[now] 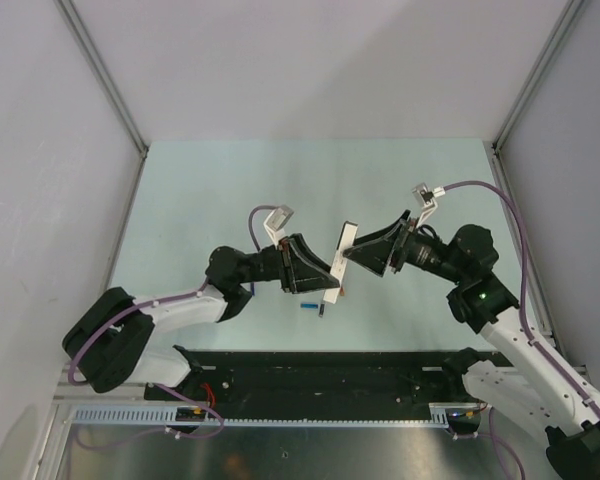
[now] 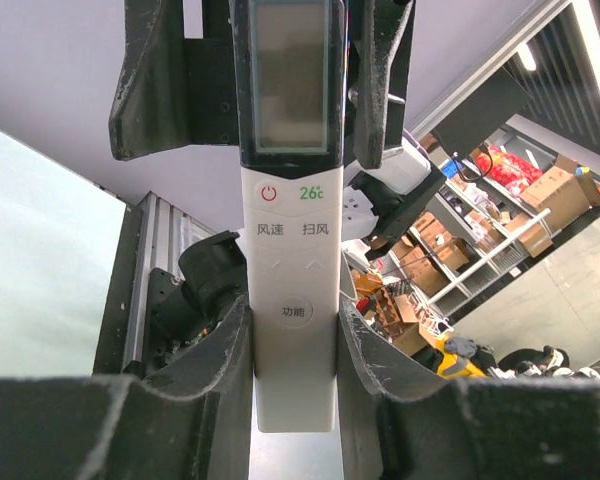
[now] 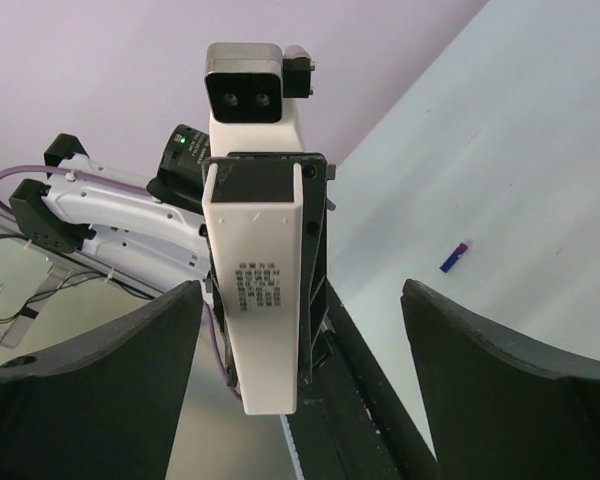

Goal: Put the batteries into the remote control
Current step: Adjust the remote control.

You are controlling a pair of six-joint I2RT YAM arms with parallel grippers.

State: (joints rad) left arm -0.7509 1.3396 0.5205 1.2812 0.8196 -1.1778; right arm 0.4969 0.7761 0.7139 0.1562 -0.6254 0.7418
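Pale green surface (image 1: 230, 190), top view. Left arm (image 1: 170, 305) and right arm (image 1: 500, 320) meet over its centre.

Left jaws are clamped on the lower end of the white remote control (image 1: 338, 262), holding it up off the surface. In the left wrist view it runs 12 to 6, display end at 12.

Right jaws are spread wide, one on each side of the remote's upper end, neither touching it. The right wrist view shows the label side and open battery bay.

One blue battery (image 1: 307, 306) lies on the surface at 7 o'clock of the remote.
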